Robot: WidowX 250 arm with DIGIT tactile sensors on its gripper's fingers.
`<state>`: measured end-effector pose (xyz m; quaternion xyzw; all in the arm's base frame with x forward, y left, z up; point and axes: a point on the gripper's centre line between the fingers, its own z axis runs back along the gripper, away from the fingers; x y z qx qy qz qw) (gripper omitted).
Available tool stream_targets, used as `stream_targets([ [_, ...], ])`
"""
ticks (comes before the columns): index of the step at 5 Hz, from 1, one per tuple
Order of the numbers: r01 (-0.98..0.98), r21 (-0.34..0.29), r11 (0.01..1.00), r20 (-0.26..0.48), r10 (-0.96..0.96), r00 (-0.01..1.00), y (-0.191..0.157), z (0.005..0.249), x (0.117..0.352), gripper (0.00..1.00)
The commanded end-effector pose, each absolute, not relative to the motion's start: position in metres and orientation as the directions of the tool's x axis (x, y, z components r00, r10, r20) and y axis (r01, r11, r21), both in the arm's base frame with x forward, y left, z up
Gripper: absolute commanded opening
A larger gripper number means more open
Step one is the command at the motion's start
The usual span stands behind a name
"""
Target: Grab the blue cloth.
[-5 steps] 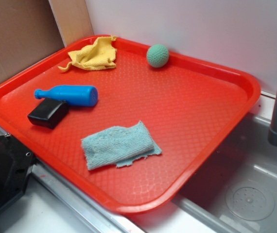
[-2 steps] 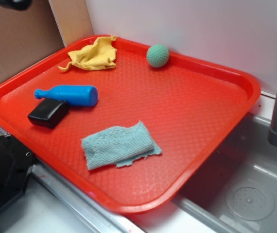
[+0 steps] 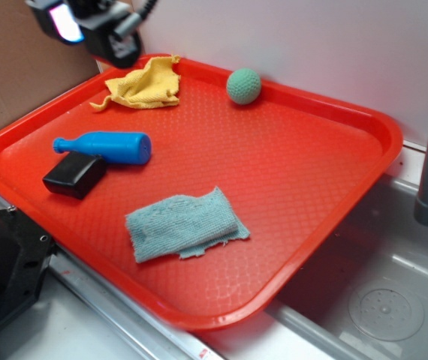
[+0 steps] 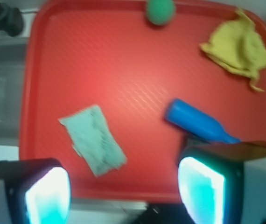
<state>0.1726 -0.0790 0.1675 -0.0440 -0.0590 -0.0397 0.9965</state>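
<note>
My claw (image 4: 123,189) is up high over the back-left corner of the red tray (image 3: 327,150), just beside the yellow cloth (image 3: 143,84) in the exterior view, touching nothing. Arm is mostly out of frame there; only the head with its glowing pad shows at the top-left. Wrist cam looks straight down at the tray, so I'm pointing down.

Fingers (image 4: 39,193) are spread wide, one at each lower corner of the wrist view, nothing between them but tray. Holding nothing.

Blue cloth (image 3: 185,223) lies flat and folded on the front part of the tray, near the front rim, frayed edge toward the sink (image 3: 394,300). It's well apart from my claw. In the wrist view it sits between my two fingers but farther ahead, closer to the left one.

Blue bottle (image 3: 105,145) lies on its side left of the cloth, touching a black block (image 3: 74,175). Green ball (image 3: 243,85) is at the back rim. Wrist view is blurred.
</note>
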Motion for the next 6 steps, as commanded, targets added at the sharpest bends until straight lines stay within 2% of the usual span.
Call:
stream_targets([
  [1,0.193,-0.133,0.972,0.177,-0.168,0.970,-0.123,0.135,0.188,1.00],
  [2,0.192,-0.118,0.974,0.135,-0.176,0.975,-0.129,0.111,0.190,1.00],
  [4,0.179,-0.087,0.980,0.042,-0.176,0.983,-0.126,0.054,0.174,1.00],
  [5,0.181,-0.039,0.983,-0.006,-0.181,0.983,-0.132,0.029,0.166,1.00],
  [6,0.177,-0.031,0.984,-0.034,-0.178,0.983,-0.132,0.016,0.165,1.00],
])
